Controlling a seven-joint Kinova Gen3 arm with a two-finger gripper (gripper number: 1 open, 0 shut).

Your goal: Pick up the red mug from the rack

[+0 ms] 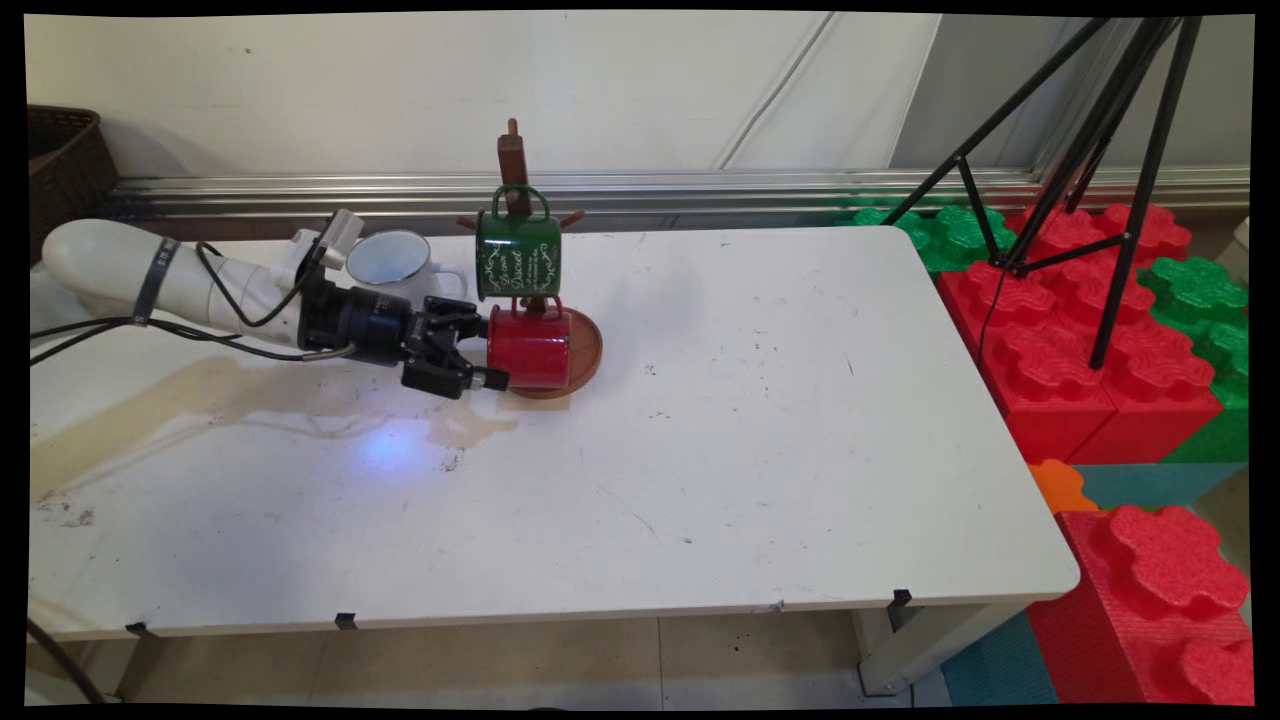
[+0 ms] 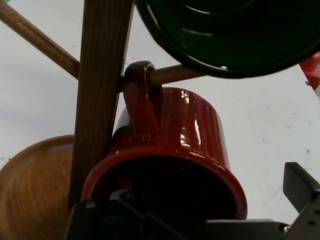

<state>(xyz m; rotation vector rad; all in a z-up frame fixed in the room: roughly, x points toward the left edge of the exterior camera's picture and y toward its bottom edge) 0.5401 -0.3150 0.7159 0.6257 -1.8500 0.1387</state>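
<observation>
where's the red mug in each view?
Main view: red mug left of centre, hanging low on the wooden stand, under the green mug, with the pincer at its left.
Hand view: red mug fills the lower middle, handle hooked over a peg.
Shared landmark: the stand's round base.

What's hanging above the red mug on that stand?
A green mug hangs by its handle from an upper peg of the wooden stand, directly above the red mug. The stand's post behind both mugs is mostly covered.
</observation>
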